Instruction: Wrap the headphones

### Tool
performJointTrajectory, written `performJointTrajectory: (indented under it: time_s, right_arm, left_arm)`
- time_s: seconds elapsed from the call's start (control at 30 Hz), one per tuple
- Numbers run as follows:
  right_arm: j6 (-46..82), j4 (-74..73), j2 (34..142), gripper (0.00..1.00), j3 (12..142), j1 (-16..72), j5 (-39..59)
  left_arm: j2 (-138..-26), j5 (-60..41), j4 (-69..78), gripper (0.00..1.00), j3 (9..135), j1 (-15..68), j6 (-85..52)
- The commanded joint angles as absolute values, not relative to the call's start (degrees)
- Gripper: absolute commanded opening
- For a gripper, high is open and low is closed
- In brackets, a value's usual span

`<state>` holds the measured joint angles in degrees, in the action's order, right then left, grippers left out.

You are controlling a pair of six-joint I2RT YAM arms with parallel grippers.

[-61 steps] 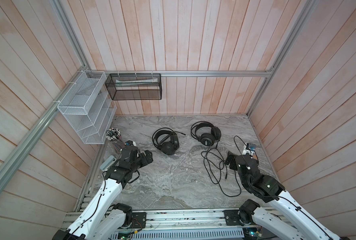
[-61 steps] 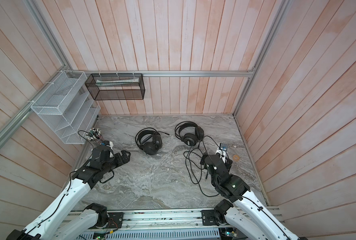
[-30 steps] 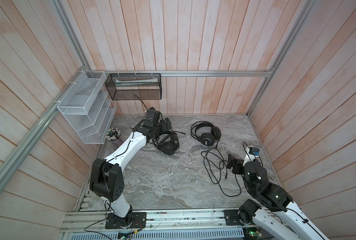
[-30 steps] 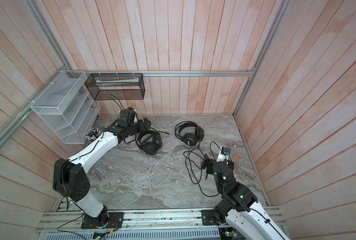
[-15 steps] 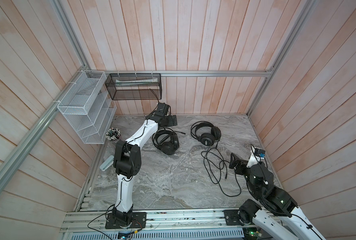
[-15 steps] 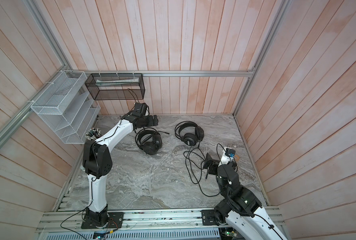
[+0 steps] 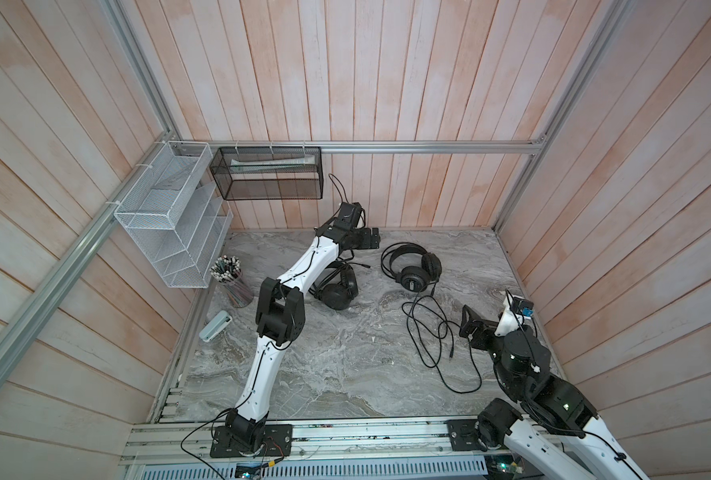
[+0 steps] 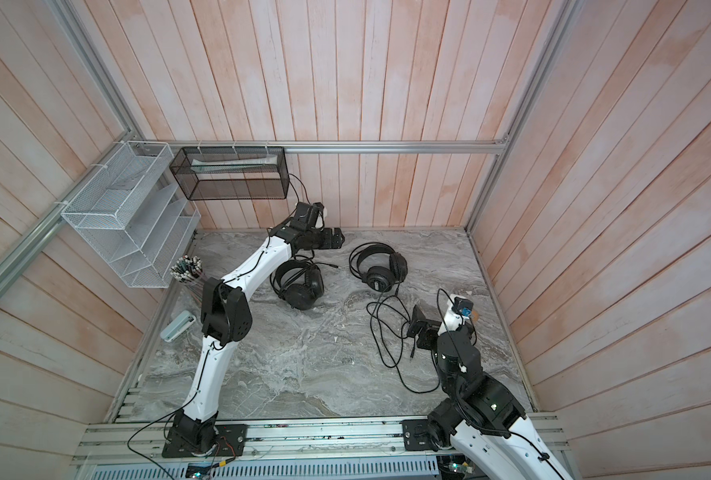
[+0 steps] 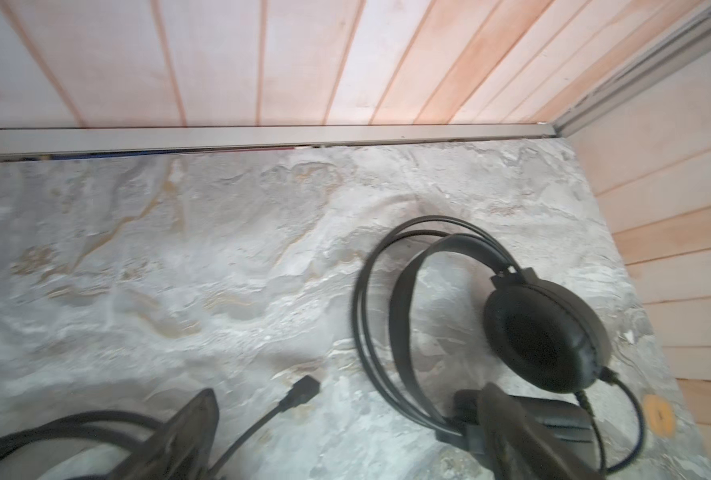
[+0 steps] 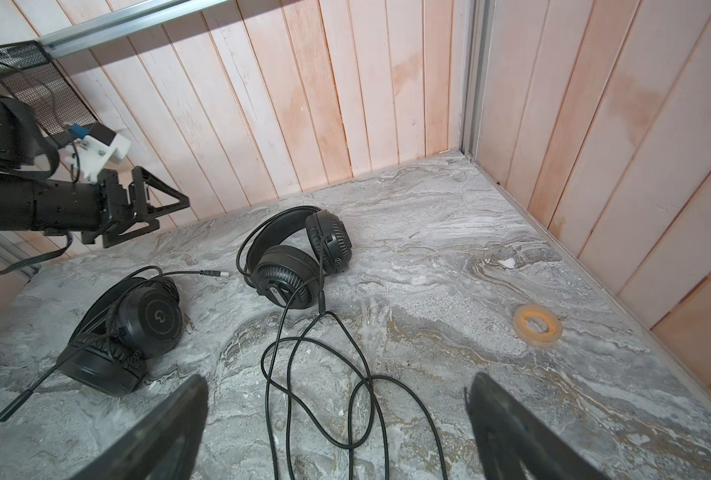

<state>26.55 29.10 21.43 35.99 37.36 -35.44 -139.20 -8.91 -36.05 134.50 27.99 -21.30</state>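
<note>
Hovering empty with jaws spread: left gripper [image 7: 369,240] beside the headphones [image 7: 414,274], right gripper [image 7: 466,322] facing the loose cable [image 7: 440,332], likely to coil it.

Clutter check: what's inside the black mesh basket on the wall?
One pale long item, unidentifiable, lies in the black mesh basket. The dark mesh obscures anything else.

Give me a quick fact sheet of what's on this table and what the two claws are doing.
Surface: grey marble-look table
Smooth-cupped headset: lying flat, boom mic out, cable kept close
Grille-backed headset: lying beside it, not touching
Loose cable: runs from the grille-backed headset, sprawled in loops
Left gripper: open, empty, in the air near the back wall
Right gripper: open, empty, beside the loose cable
Extras: tape ring, cup of pencils
</note>
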Motion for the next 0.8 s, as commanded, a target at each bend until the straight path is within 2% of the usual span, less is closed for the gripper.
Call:
performJointTrajectory:
  time_s: [0.0, 0.5, 0.77]
  right_arm:
    - [26.0, 28.4, 20.3, 0.99, 35.4, 37.7, -35.3]
    - [25.7, 27.7, 17.9, 0.99, 35.1, 37.6, -34.7]
    - [25.4, 27.3, 16.8, 0.99, 34.8, 37.9, -34.0]
  left_arm:
    - [-143.8, -11.1, -39.8, 0.98, 138.4, 28.0, -23.1]
    - [-150.7, -11.3, -36.6, 0.94, 139.6, 33.5, -24.0]
    - [-154.3, -7.6, -38.3, 0.88, 143.1, 34.0, -24.3]
